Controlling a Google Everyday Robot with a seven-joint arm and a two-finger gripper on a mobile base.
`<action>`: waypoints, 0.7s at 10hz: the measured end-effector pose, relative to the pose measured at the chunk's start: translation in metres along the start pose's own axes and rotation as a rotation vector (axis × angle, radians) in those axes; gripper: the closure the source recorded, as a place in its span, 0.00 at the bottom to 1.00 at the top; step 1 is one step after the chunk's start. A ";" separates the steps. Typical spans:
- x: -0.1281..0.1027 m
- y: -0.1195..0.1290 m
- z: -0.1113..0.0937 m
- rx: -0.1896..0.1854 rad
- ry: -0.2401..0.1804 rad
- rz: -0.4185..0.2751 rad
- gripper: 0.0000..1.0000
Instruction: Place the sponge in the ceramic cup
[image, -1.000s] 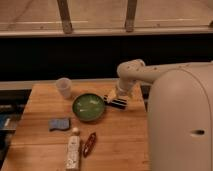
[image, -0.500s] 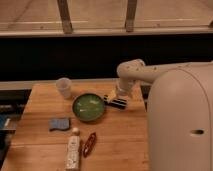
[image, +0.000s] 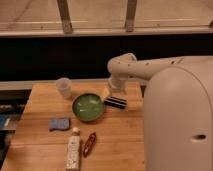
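Observation:
The blue sponge (image: 59, 123) lies flat on the wooden table (image: 45, 100), left of centre. A small whitish ceramic cup (image: 64, 88) stands upright at the table's back left. My gripper (image: 115, 102) hangs over the table just right of the green bowl, well away from both the sponge and the cup. It holds nothing that I can see.
A wide green bowl (image: 88, 107) sits mid-table between the cup and the gripper. A white bottle (image: 73, 151) and a red object (image: 89, 144) lie near the front edge. My white arm and body (image: 177, 115) fill the right side. A dark wall and railing stand behind.

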 end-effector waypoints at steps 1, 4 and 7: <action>-0.005 0.023 -0.003 -0.011 -0.008 -0.048 0.20; -0.016 0.102 -0.002 -0.051 -0.015 -0.225 0.20; -0.018 0.174 0.010 -0.087 -0.002 -0.373 0.20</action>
